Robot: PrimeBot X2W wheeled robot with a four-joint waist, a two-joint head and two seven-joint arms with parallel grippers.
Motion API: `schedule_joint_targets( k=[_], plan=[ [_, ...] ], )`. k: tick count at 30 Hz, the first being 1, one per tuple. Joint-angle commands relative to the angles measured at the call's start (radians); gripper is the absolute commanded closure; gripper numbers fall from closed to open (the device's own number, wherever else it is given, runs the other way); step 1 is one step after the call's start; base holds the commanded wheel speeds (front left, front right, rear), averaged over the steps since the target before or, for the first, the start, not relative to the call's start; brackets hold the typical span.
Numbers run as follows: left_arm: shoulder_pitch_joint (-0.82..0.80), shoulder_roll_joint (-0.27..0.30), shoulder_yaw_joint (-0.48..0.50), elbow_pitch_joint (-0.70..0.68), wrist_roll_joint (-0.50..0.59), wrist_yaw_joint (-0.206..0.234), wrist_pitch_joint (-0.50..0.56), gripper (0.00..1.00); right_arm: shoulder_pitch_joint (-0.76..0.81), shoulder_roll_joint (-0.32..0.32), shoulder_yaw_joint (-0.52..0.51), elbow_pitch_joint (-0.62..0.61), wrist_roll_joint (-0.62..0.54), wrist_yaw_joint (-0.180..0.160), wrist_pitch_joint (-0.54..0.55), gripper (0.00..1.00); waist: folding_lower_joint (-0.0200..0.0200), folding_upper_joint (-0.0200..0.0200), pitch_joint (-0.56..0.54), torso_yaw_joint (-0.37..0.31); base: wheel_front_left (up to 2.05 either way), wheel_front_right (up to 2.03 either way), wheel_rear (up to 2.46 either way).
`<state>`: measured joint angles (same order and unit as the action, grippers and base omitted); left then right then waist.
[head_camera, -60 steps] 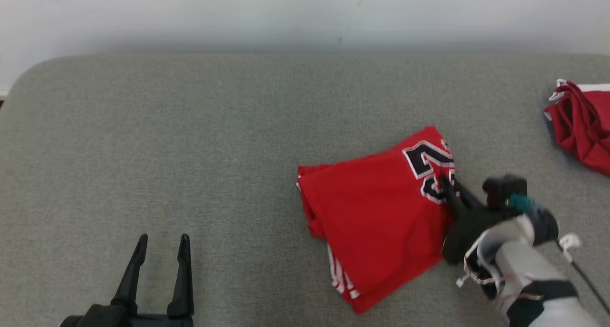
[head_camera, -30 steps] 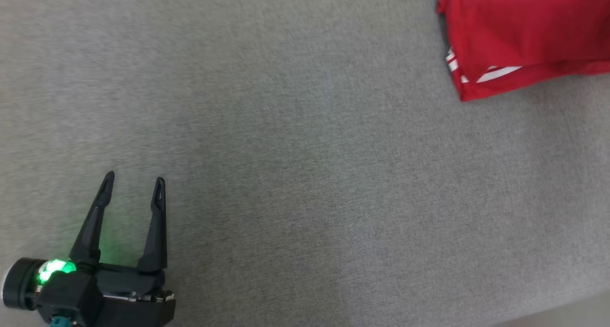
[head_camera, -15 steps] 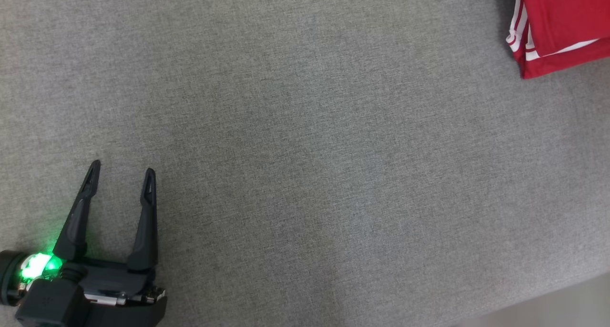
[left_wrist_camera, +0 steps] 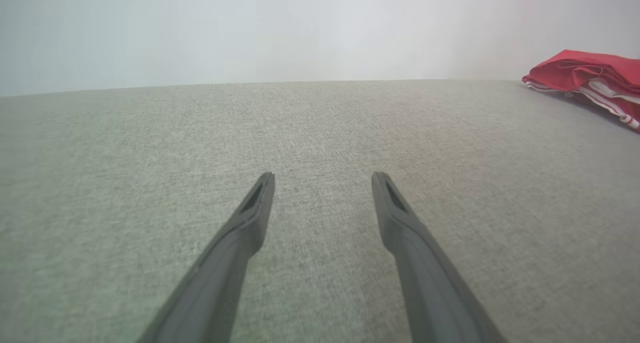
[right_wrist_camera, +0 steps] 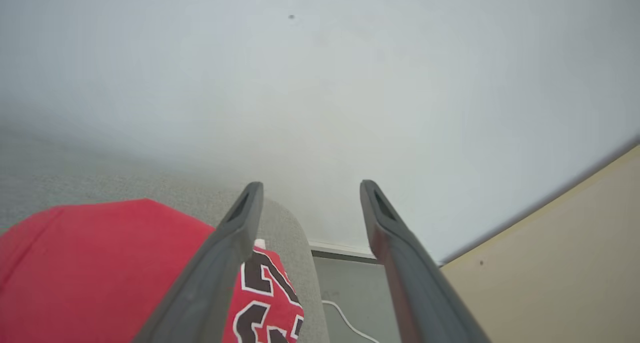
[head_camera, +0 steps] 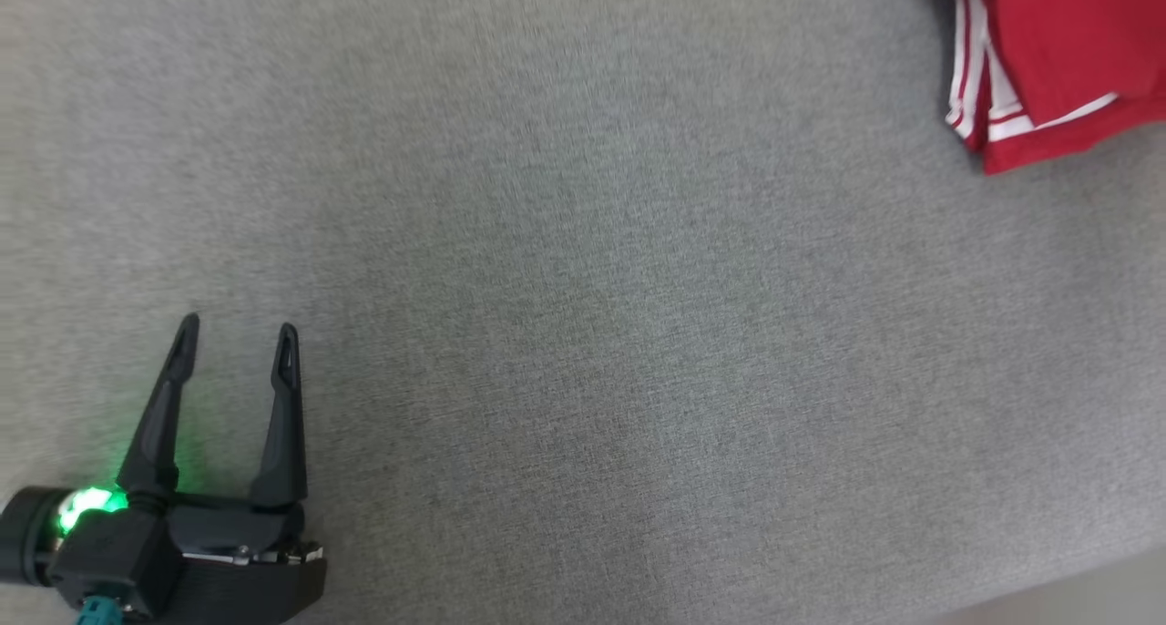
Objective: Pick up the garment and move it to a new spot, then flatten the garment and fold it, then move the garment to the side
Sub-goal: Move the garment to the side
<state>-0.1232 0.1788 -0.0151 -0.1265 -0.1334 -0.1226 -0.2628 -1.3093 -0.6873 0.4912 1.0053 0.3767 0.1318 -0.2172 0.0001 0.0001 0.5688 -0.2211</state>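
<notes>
Garment [head_camera: 1084,42] at two o'clock is judged soft, limp, best pinched across its folded edge; left tool [head_camera: 238,326] and right tool [right_wrist_camera: 310,185] are spread wide.

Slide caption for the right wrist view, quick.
Open right claw near folded red garment lying on the grey surface.

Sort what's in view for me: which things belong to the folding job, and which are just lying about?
Job in hand:
- red jersey, folded, lying on the grey cushion
- left gripper, open, holding nothing
- right gripper, open, holding nothing

Lying about:
- white cable on the floor past the cushion's end
- pale wall behind
</notes>
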Motion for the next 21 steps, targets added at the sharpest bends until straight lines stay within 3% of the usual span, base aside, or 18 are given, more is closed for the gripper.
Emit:
schedule_joint_targets(
  k=[1, 11, 21],
  plan=[
    [0.019, -0.013, 0.007, 0.016, -0.015, 0.005, -0.002, 0.00, 0.027, 0.020, -0.004, -0.019, -0.007, -0.003, -0.021, 0.00, -0.0001, -0.0001, -0.079, 0.023, 0.00, 0.00, 0.00],
    [0.089, -0.054, 0.049, 0.065, -0.025, 0.006, -0.002, 0.00, 0.202, 0.121, -0.056, -0.178, -0.001, -0.003, -0.047, 0.00, -0.0001, -0.0001, -0.267, 0.074, 0.00, 0.00, 0.00],
    [0.148, -0.080, 0.087, 0.101, -0.033, 0.002, -0.002, 0.00, 0.580, 0.264, -0.238, -0.418, -0.040, -0.003, -0.047, 0.00, -0.0001, -0.0001, -0.398, 0.128, 0.00, 0.00, 0.00]
  ],
)
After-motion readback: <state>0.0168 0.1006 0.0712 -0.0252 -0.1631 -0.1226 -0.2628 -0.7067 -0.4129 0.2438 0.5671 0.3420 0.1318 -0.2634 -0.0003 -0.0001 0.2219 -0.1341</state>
